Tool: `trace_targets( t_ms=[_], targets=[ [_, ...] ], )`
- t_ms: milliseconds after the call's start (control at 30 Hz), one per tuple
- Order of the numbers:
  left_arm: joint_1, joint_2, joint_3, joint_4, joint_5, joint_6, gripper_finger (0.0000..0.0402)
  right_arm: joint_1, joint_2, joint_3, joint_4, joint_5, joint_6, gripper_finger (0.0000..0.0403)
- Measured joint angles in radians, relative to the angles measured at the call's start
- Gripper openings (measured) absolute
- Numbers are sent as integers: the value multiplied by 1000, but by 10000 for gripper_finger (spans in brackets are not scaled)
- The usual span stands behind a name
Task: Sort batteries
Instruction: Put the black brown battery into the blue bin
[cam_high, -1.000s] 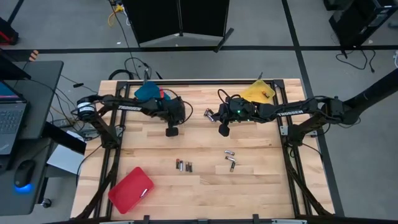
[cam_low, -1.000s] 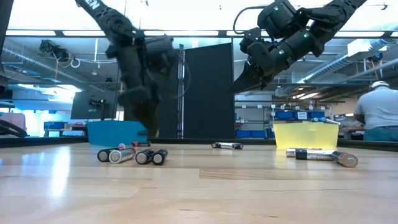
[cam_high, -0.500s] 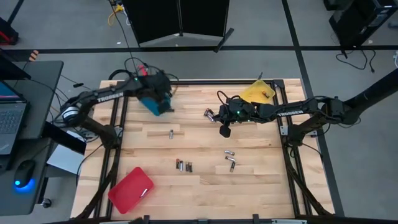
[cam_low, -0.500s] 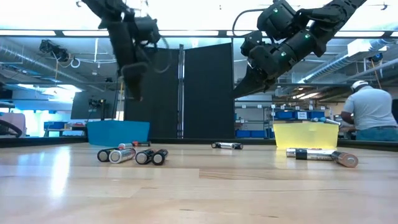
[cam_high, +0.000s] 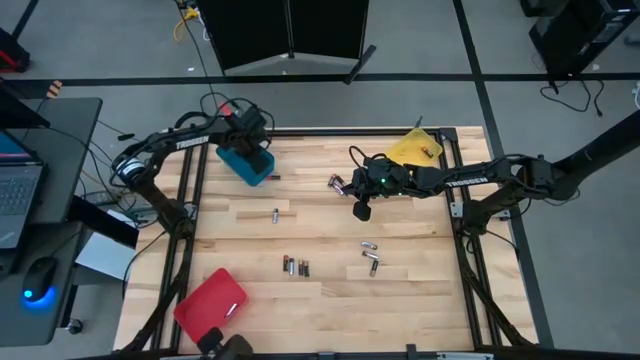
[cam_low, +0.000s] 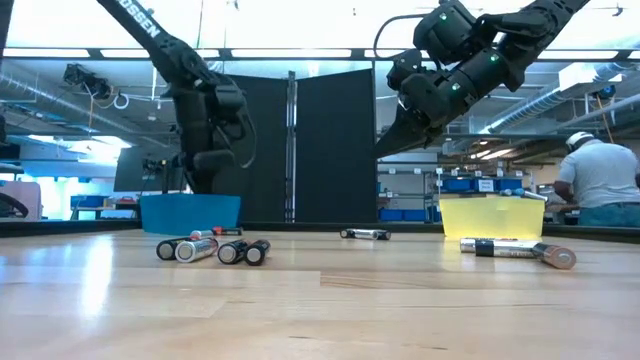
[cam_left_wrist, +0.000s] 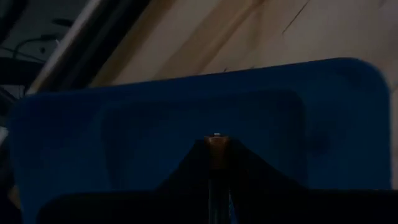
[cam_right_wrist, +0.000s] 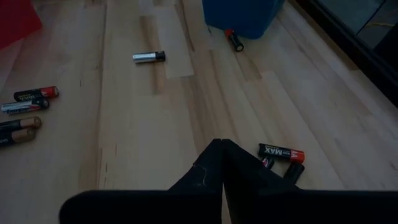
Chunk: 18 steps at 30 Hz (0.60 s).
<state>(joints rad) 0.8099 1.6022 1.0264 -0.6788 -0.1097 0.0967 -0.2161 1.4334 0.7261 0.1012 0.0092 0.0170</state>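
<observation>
My left gripper (cam_high: 251, 147) hangs over the blue tray (cam_high: 250, 166) at the table's far left, shut on a small battery with a copper-coloured end (cam_left_wrist: 216, 142). My right gripper (cam_high: 360, 210) hovers shut above the table's middle right, holding nothing. Loose batteries lie flat on the wood: one alone (cam_high: 275, 214), a group of three (cam_high: 295, 267), another group (cam_high: 370, 258), a few by the right arm (cam_high: 336, 183), and one beside the blue tray (cam_right_wrist: 235, 40). In the low view the left gripper (cam_low: 205, 172) stands just above the blue tray (cam_low: 190, 212). My left gripper pinches the battery between its two fingertips, with only the copper-coloured end (cam_left_wrist: 216, 142) showing past them. The fingers come steeply from above. The battery is lifted clear, over the hollow of the blue tray (cam_left_wrist: 186, 124); the fingers hide the rest of it.
A yellow tray (cam_high: 415, 148) with a battery in it sits at the far right. A red tray (cam_high: 210, 303) holding one battery sits at the near left. A person stands in the room beyond the table (cam_low: 598, 180).
My left gripper has swung from the table's middle toward the far left edge, rising a little and rolling at the wrist, and now hangs over the blue tray. A single battery shows on the wood where it stood before.
</observation>
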Motion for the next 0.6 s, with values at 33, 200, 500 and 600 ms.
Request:
trace_targets(
  t_ms=[33,200,500,600],
  targets=[
    [0,10,0,2,0,-1,39,0,0,0,0,0,0,14],
    [3,60,0,37,-28,-22,39,0,0,0,0,1,2,21],
    [3,142,0,60,-30,-47,40,1,0,0,0,1,0,17],
    [2,136,0,56,-30,-45,75,1,0,0,0,0,0,31]
  ],
)
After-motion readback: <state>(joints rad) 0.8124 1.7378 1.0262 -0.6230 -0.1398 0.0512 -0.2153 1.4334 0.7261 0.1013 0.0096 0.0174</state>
